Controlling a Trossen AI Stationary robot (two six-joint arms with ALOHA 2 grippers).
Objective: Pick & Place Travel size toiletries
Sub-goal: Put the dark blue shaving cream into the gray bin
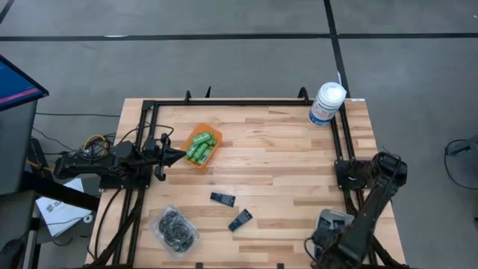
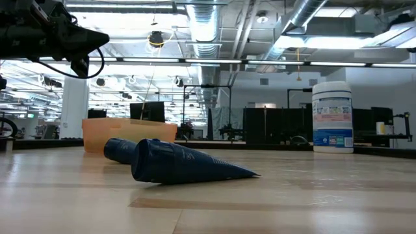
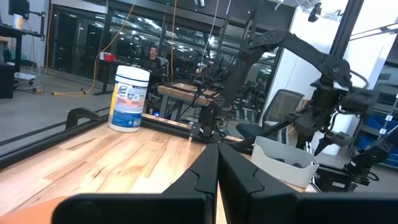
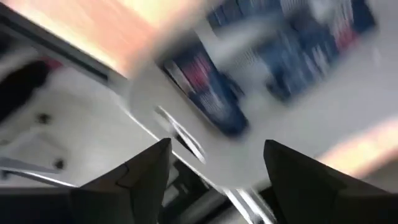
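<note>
Bright green bottles (image 1: 202, 146) lie in an orange tray (image 1: 210, 160) left of the table's middle. Two flat navy tubes (image 1: 222, 199) (image 1: 240, 220) lie on the wood nearer the front edge, and they show close up in the low view (image 2: 182, 164). A clear packet of black round pieces (image 1: 174, 229) rests at the near left. My left gripper (image 1: 181, 155) (image 3: 217, 163) is shut and hovers level beside the tray's left side. My right gripper (image 4: 217, 155) is open at the near right, above a white bin (image 1: 333, 222) holding navy tubes (image 4: 208, 93).
A large white canister with a blue label (image 1: 326, 103) (image 2: 332, 117) stands at the far right corner. A black metal frame (image 1: 246, 102) runs around the table's edges. Bare wood lies between the tray and the right rail. A person (image 3: 151, 57) sits in the room beyond.
</note>
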